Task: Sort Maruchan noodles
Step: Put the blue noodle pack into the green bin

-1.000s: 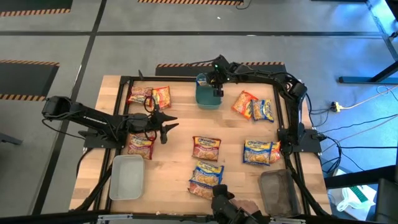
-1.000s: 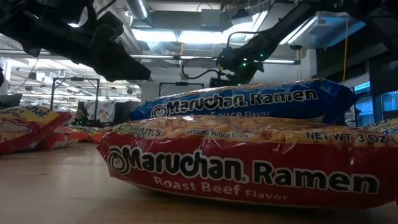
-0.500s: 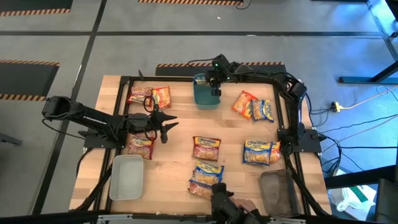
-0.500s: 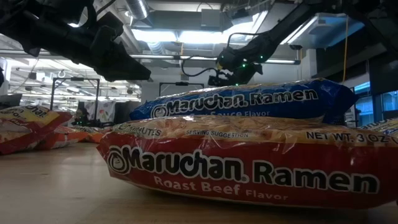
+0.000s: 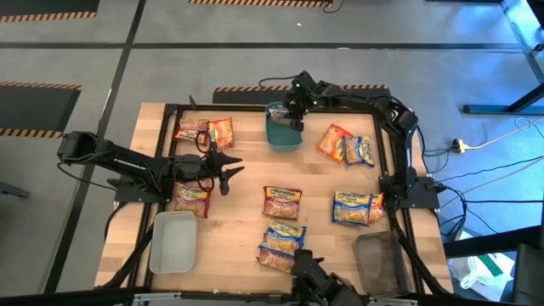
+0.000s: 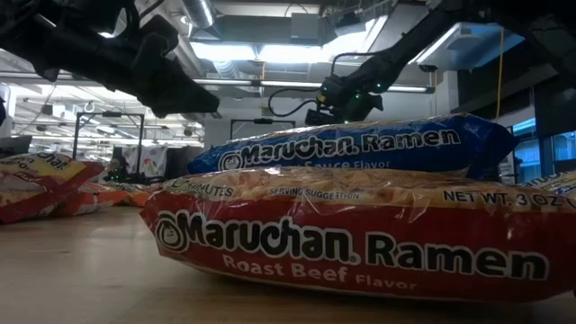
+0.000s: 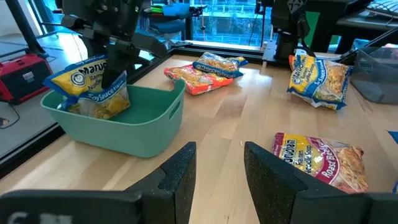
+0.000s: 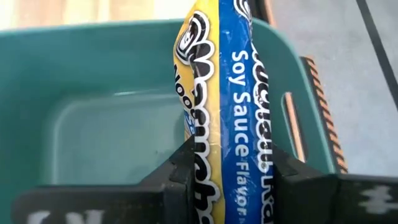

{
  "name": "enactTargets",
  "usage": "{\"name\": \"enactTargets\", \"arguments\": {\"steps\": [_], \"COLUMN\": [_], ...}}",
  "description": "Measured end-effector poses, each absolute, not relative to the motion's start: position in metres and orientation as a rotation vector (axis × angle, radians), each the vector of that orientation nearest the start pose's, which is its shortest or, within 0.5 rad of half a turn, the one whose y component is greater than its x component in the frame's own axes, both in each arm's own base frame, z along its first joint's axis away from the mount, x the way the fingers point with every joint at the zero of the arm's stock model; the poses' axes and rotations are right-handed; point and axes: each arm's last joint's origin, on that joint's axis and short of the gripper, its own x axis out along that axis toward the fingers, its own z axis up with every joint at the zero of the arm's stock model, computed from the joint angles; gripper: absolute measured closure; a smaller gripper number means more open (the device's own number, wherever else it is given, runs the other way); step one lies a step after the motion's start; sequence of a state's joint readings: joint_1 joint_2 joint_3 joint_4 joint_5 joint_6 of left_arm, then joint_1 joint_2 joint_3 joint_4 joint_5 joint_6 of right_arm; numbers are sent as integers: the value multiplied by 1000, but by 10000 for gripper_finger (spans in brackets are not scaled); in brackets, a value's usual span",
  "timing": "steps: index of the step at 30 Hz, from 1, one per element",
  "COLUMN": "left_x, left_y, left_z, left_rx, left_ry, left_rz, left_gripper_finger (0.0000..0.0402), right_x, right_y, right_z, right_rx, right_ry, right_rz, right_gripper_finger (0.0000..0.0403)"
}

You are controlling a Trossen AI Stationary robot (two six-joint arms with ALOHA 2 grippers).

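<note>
My right gripper (image 5: 295, 116) is shut on a blue-and-yellow Maruchan noodles packet (image 8: 224, 87) inside the teal tray (image 5: 284, 136) at the table's far middle. In the left wrist view this packet (image 7: 90, 87) stands tilted in the teal tray (image 7: 143, 134), with one end above the rim. My left gripper (image 7: 217, 168) is open and hovers over bare wood at the table's left middle (image 5: 229, 172), pointing right across the table. Other packets lie flat on the table. In the low view a blue packet (image 6: 360, 144) rests on a red one (image 6: 351, 243). My right gripper pinches the packet's two flat faces (image 8: 214, 158) between its two fingers (image 8: 180, 171), the packet standing on edge between them. The fingers come slanting down from above and from the far right (image 7: 115, 74). The packet's lower part is inside the tray, hidden by the wall.
Packets (image 5: 192, 197) lie at the far left (image 5: 206, 130), under my left arm, in the middle (image 5: 282, 202), near middle (image 5: 282, 242), right (image 5: 355, 207) and far right (image 5: 347, 146). A grey tray (image 5: 173, 242) sits near left, a dark tray (image 5: 380, 262) near right.
My right gripper has rolled its wrist a little while keeping hold of the packet in the teal tray.
</note>
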State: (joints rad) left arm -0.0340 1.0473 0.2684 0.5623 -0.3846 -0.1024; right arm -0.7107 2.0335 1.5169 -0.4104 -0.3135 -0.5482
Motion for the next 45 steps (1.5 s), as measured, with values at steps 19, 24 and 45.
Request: {"name": "enactTargets", "arguments": {"steps": [19,24,45], "left_x": [198,197,198], "left_y": [7,7,7], "left_z": [184,184,184], "left_rx": [-62,-62,-63], "left_ry": [173,172,173], "left_rz": [374,374,366], "left_gripper_finger": [273,273,273], "right_x": [332,332,340], "right_y": [-289,-289,-295], "right_z": [189,188,212], "right_rx": [17,4,-87], "right_ry": [859,879,890], "right_rz": [-154,-181,-308], "right_gripper_finger": [310,298,167]}}
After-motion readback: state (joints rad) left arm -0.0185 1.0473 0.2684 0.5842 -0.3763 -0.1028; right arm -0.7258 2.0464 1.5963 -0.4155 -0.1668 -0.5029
